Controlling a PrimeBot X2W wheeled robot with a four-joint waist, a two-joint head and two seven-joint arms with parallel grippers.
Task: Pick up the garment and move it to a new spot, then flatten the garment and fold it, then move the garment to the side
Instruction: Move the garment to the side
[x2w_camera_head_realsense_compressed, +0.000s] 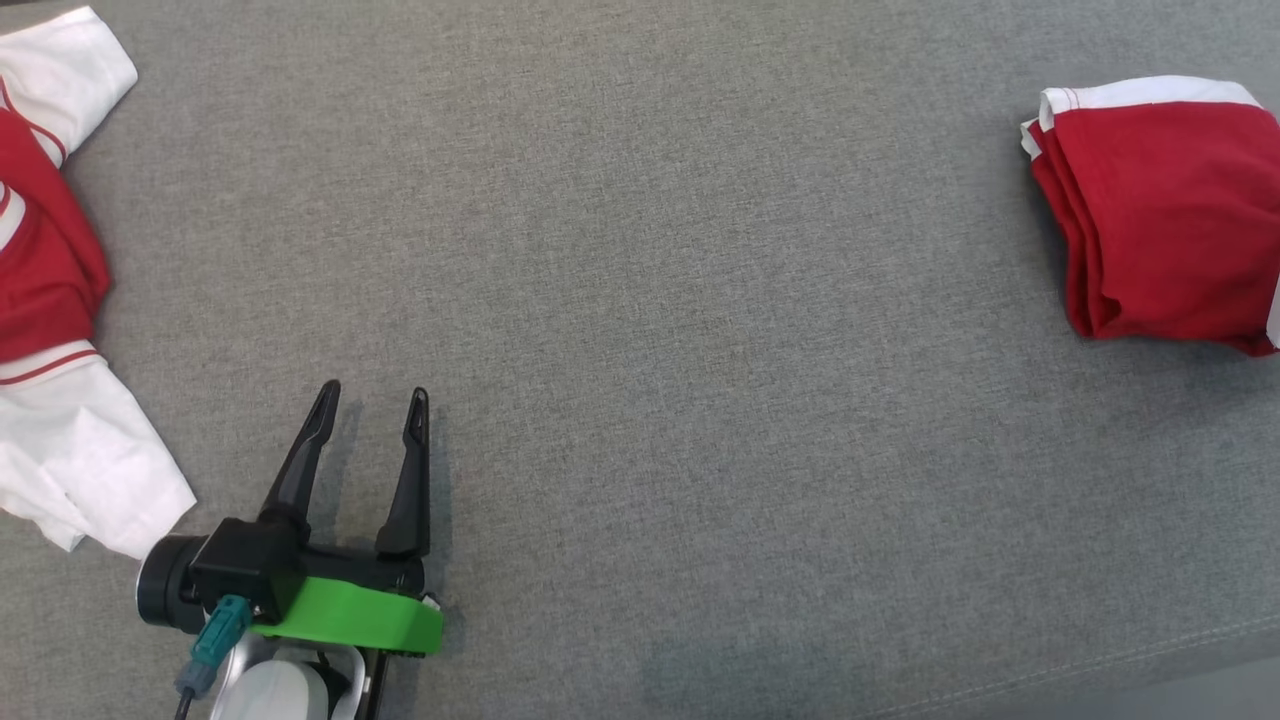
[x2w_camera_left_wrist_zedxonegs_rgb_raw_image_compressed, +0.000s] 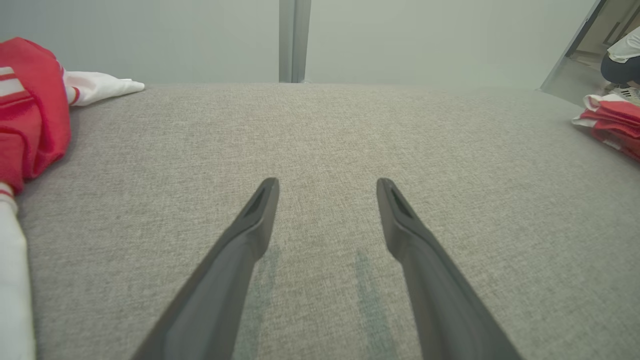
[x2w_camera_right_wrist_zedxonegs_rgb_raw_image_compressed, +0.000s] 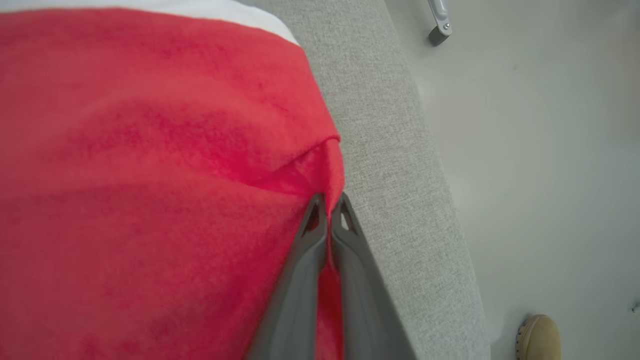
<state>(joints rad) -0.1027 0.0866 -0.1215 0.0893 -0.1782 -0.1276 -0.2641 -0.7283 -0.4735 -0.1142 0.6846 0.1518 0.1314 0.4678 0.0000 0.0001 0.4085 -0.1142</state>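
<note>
The folded red garment (x2w_camera_head_realsense_compressed: 1160, 220) with a white band lies at the right edge of the grey fabric table (x2w_camera_head_realsense_compressed: 700, 300). In the right wrist view its red cloth (x2w_camera_right_wrist_zedxonegs_rgb_raw_image_compressed: 150, 150) covers the left half, and my right gripper (x2w_camera_right_wrist_zedxonegs_rgb_raw_image_compressed: 330, 200) is shut on a puckered edge of it, close to the table's rim (x2w_camera_right_wrist_zedxonegs_rgb_raw_image_compressed: 395, 165). My left gripper (x2w_camera_head_realsense_compressed: 375, 390) rests at the lower left of the head view, open, with nothing between its fingers. In the left wrist view the left gripper (x2w_camera_left_wrist_zedxonegs_rgb_raw_image_compressed: 327, 182) hovers over bare cloth, and the folded garment (x2w_camera_left_wrist_zedxonegs_rgb_raw_image_compressed: 615, 125) shows far right.
Another red and white garment (x2w_camera_head_realsense_compressed: 40, 260) lies crumpled along the table's left edge, close to my left gripper; it also shows as a red heap (x2w_camera_left_wrist_zedxonegs_rgb_raw_image_compressed: 30, 125). Beyond the table's right rim is pale floor (x2w_camera_right_wrist_zedxonegs_rgb_raw_image_compressed: 525, 150) with a shoe (x2w_camera_right_wrist_zedxonegs_rgb_raw_image_compressed: 539, 335). A crouching person (x2w_camera_left_wrist_zedxonegs_rgb_raw_image_compressed: 622, 60) is at far right.
</note>
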